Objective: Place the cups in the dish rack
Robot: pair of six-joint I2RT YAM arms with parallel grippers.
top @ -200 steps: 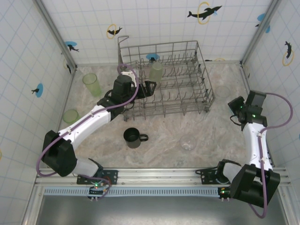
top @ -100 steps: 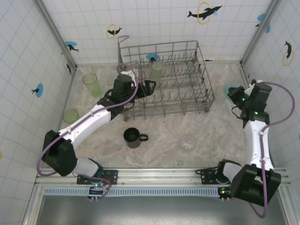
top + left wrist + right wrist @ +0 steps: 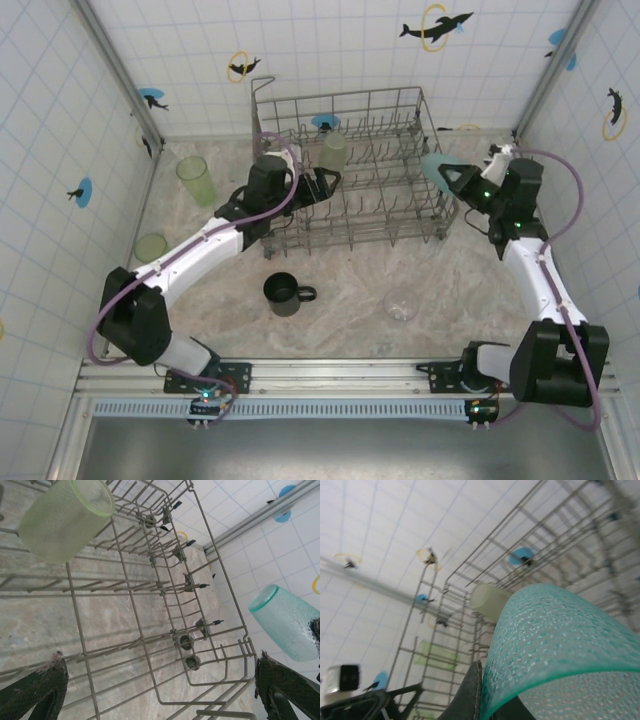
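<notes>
The grey wire dish rack (image 3: 400, 215) stands at the back middle of the table. One pale green cup (image 3: 333, 152) stands among its tines (image 3: 65, 520). My left gripper (image 3: 322, 184) hangs open over the rack's left part, with bare wire between its fingers (image 3: 35, 690). My right gripper (image 3: 458, 180) is shut on a teal cup (image 3: 436, 168), held on its side just outside the rack's right wall. In the right wrist view this teal cup (image 3: 560, 645) rests against my dark finger (image 3: 471, 692). From the left wrist it (image 3: 287, 622) shows beyond the rack's far rim.
Two light green tumblers (image 3: 195, 180) (image 3: 151, 247) stand by the left wall. A black mug (image 3: 283, 294) and a clear glass (image 3: 401, 304) stand on the table in front of the rack. Tiled walls enclose the table.
My right arm has swung left from the right wall towards the rack, carrying the teal cup up to the rack's right wall. The left gripper has shifted slightly right.
</notes>
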